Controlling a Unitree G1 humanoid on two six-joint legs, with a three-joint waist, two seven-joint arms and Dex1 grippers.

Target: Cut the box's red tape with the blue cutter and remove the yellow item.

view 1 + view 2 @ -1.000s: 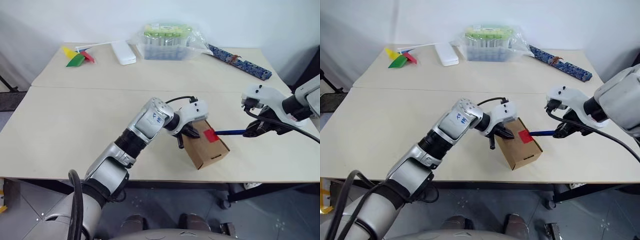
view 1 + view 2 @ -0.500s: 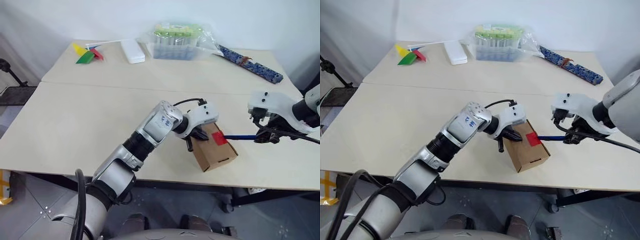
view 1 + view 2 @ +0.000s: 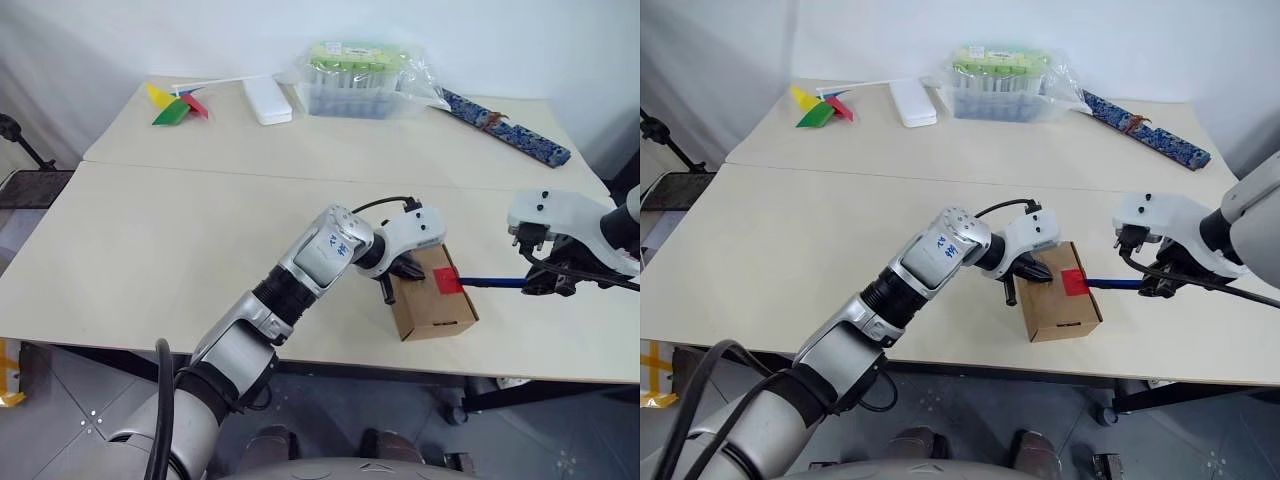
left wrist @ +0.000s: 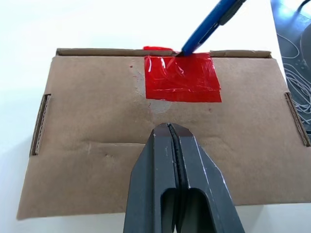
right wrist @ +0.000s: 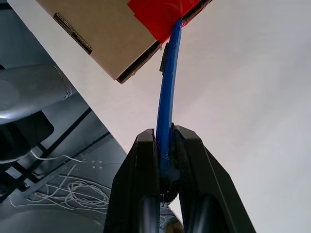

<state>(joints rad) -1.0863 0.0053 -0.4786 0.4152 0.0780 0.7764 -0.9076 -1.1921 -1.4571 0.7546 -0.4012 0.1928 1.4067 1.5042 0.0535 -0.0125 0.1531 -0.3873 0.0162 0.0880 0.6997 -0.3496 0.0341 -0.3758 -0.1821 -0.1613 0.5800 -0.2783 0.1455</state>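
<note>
The brown cardboard box [image 3: 433,303] lies closed near the table's front edge, with the red tape [image 3: 447,280] across its lid seam. My left gripper [image 4: 170,130] is shut with nothing in it, its fingertips pressed on the lid just short of the red tape [image 4: 182,79]. My right gripper [image 5: 165,138] is shut on the blue cutter [image 5: 167,92], whose tip meets the tape at the box's edge. In the head views the blue cutter [image 3: 492,283] runs level from the right gripper [image 3: 548,283] to the tape. The yellow item is in view at the table's far left.
At the table's far side stand a clear plastic tub with a green lid [image 3: 362,78], a white flat case [image 3: 267,100], a paper pinwheel [image 3: 175,104] and a long blue patterned strip [image 3: 505,128]. The box sits close to the front table edge [image 3: 400,366].
The box has swung round a little under the left gripper, its tape end now further right. The right gripper has drawn back to the right with the cutter. The camera has also shifted.
</note>
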